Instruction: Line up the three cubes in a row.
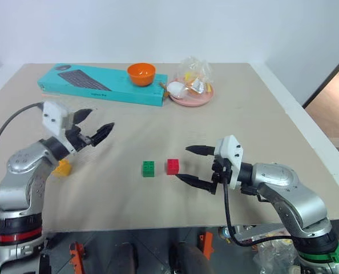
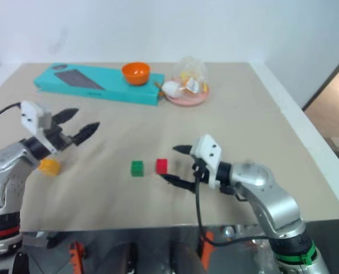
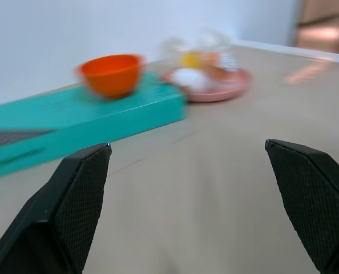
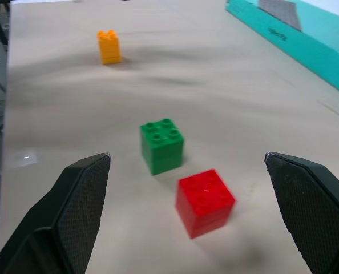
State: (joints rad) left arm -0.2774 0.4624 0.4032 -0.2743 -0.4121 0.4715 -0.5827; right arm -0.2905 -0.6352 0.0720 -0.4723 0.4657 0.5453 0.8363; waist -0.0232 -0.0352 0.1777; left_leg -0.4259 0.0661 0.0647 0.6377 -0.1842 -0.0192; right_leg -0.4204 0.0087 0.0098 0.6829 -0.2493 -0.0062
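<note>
Head stereo downward; wrist cameras close.

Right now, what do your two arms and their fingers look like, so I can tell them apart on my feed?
Both arms are silver-grey metal with black joints and a white block at the wrist. Each ends in two black pointed fingers with textured inner pads. The left gripper has a black cable looping from its wrist, and a red ring low on the arm. The right gripper has a black cable hanging below; its ring is green.

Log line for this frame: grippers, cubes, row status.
left gripper: open, empty | right gripper: open, beside red cube | green cube: next to red | yellow cube: apart | row: incomplete
</note>
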